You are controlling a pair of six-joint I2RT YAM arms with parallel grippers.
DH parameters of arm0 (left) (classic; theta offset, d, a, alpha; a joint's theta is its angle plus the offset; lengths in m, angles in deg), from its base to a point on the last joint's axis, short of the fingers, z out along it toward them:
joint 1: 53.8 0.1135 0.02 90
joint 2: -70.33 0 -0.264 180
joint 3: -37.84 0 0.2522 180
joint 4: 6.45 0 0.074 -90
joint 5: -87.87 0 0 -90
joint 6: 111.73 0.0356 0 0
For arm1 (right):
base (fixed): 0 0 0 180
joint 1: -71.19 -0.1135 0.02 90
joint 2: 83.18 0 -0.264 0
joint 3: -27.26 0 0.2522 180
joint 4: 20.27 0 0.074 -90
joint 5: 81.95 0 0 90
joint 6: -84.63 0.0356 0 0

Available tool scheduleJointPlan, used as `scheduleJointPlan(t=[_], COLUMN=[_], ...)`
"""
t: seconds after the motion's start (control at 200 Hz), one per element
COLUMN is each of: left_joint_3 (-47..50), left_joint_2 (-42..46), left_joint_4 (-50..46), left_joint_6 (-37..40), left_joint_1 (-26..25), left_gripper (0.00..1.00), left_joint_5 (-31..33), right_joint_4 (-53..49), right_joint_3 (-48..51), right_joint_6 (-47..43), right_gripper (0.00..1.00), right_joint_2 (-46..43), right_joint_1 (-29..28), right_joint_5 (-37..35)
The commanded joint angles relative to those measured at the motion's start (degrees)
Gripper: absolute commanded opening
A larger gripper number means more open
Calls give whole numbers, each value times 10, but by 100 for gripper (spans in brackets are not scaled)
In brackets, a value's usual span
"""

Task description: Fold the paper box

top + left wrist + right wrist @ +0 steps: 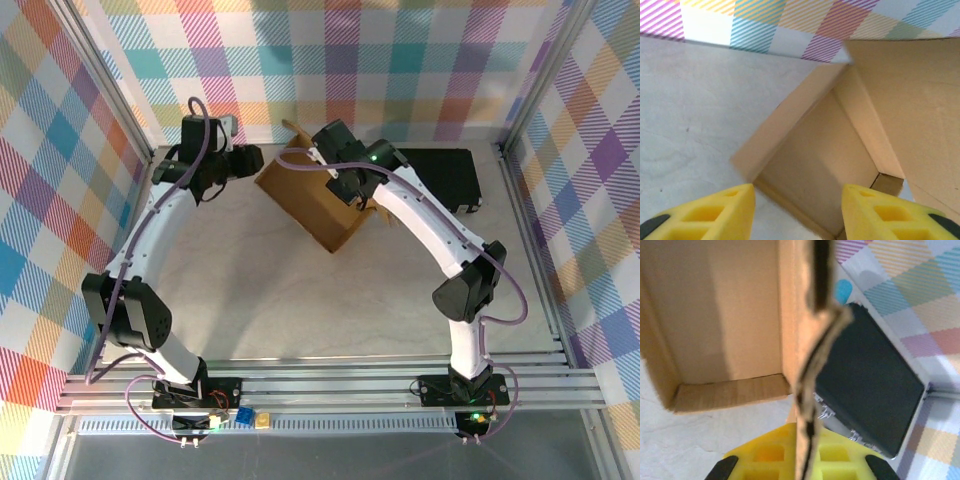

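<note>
Bench [300, 300]: pale surface beneath everything; largest bare stretch on the near side of the black case.
Paper box [310, 205]: just beside the black case, on its left; held skewed above the bench, open side up.
Black case [440, 175]: flat against the back of the bench; taken as landmark, not part of the fold.
Right claw [802, 460]: clamped on the ragged top edge of the box wall that faces the black case, yellow pads [840, 457] on either side of the card.
Left claw [797, 210]: on the side of the box away from the black case; spread wide, nothing between its pads, aimed into the open tray.
Done so far: floor panel down, a low end wall and long side walls standing around it, a small corner tab turned in on the side nearer the black case; by the look of it, a tray already roughed out.
Not yet done: large panel at the right of the left wrist view up and open, so lid not closed; no flap seen tucked.
Cannot tell: whether the walls would stand alone once released, or which creases are locked.
Judged stage: roughly midway, shaping done in part, closing and tucking left.
</note>
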Motion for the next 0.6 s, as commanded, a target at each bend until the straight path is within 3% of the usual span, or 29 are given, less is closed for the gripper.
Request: scheduleJointPlan(t=[0.0, 0.145, 0.285, 0.59], left_joint_3=[69, 173, 221, 219], left_joint_2=[63, 122, 150, 122], left_joint_4=[114, 233, 259, 254], left_joint_6=[141, 239, 293, 325], left_joint_1=[1, 7, 27, 21], left_gripper=[52, 59, 60, 65], left_joint_5=[-18, -39, -134, -165], right_joint_4=[52, 71, 95, 108], right_joint_3=[25, 50, 106, 123], right_joint_6=[-98, -148, -193, -211], right_gripper=[0, 0, 0, 0], right_joint_2=[-19, -48, -81, -89], right_joint_1=[-3, -4, -5, -13], right_joint_5=[-20, 29, 51, 67])
